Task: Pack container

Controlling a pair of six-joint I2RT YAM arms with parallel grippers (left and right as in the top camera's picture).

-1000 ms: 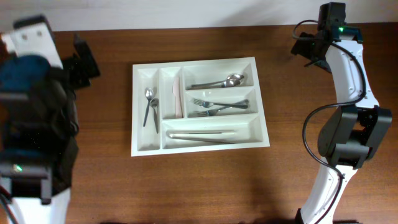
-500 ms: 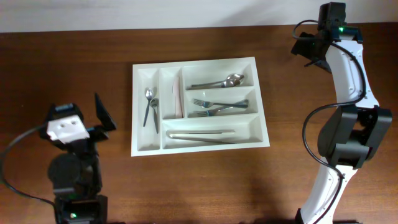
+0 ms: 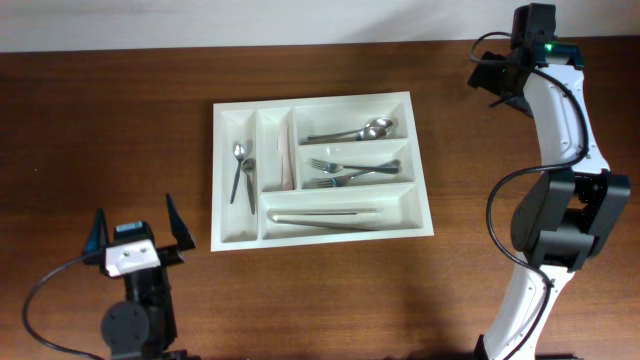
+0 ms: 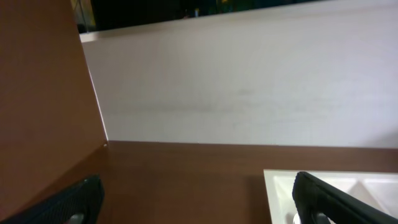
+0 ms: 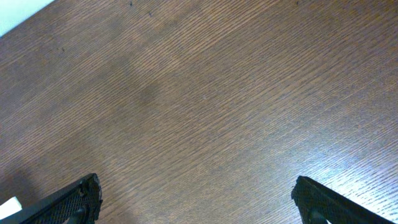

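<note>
Even soft light, faint shadows; sheen on table, right wrist view sharp.

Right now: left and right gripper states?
Left gripper: open, holding nothing.
Right gripper: open, holding nothing.

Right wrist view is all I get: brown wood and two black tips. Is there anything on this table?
Observer: Yes. A white container sits mid-table, to the left of your arm.
Operator: Is there anything inside it?
Observer: Its middle long compartment holds forks, and the long one beyond it holds large spoons.
Operator: Where is the other arm?
Observer: The left gripper hangs open and empty near the container's near-left corner, apart from it.
</note>
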